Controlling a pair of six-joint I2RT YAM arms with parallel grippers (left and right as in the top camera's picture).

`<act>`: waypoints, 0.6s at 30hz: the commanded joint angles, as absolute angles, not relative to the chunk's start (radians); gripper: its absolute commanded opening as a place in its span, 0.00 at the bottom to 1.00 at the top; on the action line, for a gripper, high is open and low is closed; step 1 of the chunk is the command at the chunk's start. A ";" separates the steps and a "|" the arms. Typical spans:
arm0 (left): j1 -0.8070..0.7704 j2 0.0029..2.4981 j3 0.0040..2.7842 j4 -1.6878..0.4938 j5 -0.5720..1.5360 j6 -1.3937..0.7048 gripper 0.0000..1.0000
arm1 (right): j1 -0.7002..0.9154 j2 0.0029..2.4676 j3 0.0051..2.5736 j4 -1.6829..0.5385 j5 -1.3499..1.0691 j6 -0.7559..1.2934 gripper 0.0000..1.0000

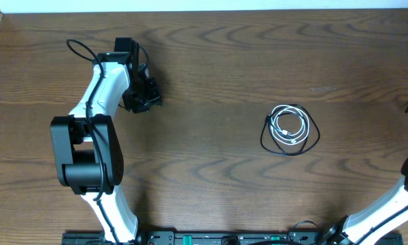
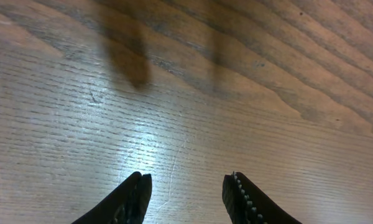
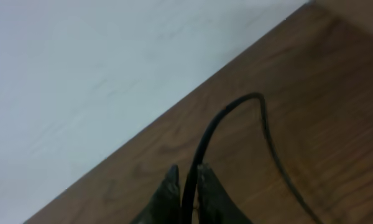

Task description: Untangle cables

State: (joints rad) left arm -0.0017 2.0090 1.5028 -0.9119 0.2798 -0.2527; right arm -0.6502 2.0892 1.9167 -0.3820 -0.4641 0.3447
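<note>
Black and white, the cables lie coiled together right of the table's middle, well apart from the left gripper, whose jaws stand spread over bare wood. The right gripper has its fingers nearly together about a dark cord; whether it truly grips, I cannot tell. The right arm looks the nearer one.

The cables sit right of centre on the table, one coil nested inside the other, well apart from the left gripper over at back-left.
</note>
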 commanded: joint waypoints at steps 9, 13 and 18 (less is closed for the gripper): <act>-0.001 2.020 1.504 -0.915 0.288 -0.233 0.43 | -0.733 2.077 2.133 -0.136 -0.657 0.729 0.14; -0.001 2.020 1.504 -0.914 0.288 -0.232 0.43 | -0.734 2.077 2.148 -0.224 -0.658 0.727 0.99; -0.001 1.991 1.532 -0.896 0.258 -0.221 0.47 | -0.717 2.070 2.148 -0.701 -0.629 0.652 0.99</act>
State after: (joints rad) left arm -0.0017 2.0090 1.5024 -0.8978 0.2825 -0.2375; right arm -0.7341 2.0670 2.1540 -0.5392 -0.6373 0.6830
